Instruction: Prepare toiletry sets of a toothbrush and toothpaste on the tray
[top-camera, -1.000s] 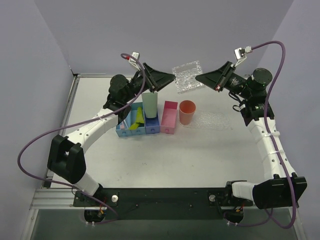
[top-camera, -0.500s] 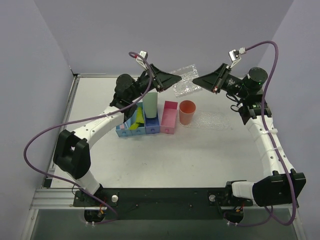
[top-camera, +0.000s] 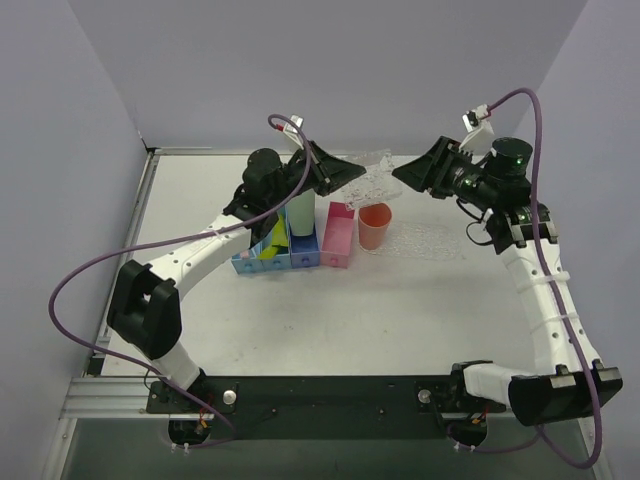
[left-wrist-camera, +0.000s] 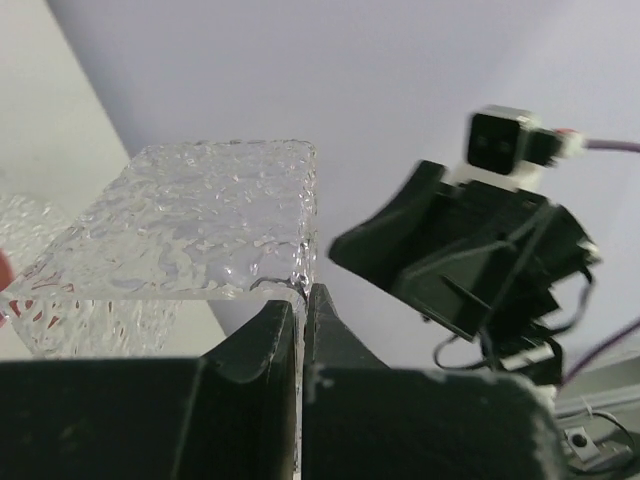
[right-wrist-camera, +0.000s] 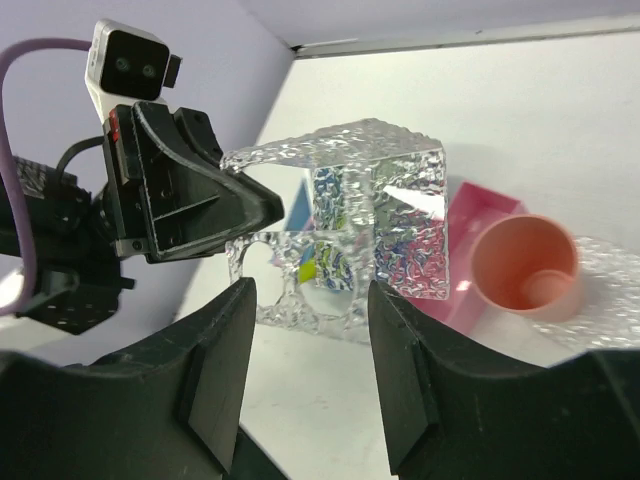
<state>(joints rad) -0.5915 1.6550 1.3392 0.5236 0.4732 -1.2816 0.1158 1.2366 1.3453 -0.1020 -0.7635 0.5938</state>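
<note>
The clear bumpy tray (top-camera: 368, 180) hangs in the air above the cups, tilted. My left gripper (top-camera: 350, 172) is shut on its left edge; in the left wrist view the tray (left-wrist-camera: 200, 230) juts out from the closed gripper (left-wrist-camera: 302, 295). My right gripper (top-camera: 400, 173) stands open just right of the tray and apart from it. The right wrist view shows the tray (right-wrist-camera: 350, 210) beyond the spread gripper (right-wrist-camera: 312, 295). Lime-yellow toothpaste (top-camera: 272, 243) lies in the blue bins (top-camera: 250, 262). The toothbrush does not show.
A green cup (top-camera: 300, 212), a pink box (top-camera: 338, 235) and an orange cup (top-camera: 375, 225) stand in a row under the tray. Another clear bumpy sheet (top-camera: 430, 242) lies on the table to the right of the orange cup.
My left gripper closed on the tray's edge. My right gripper let go of the tray, opened and moved down a little. The tray came lower and nearer, over the cups.
</note>
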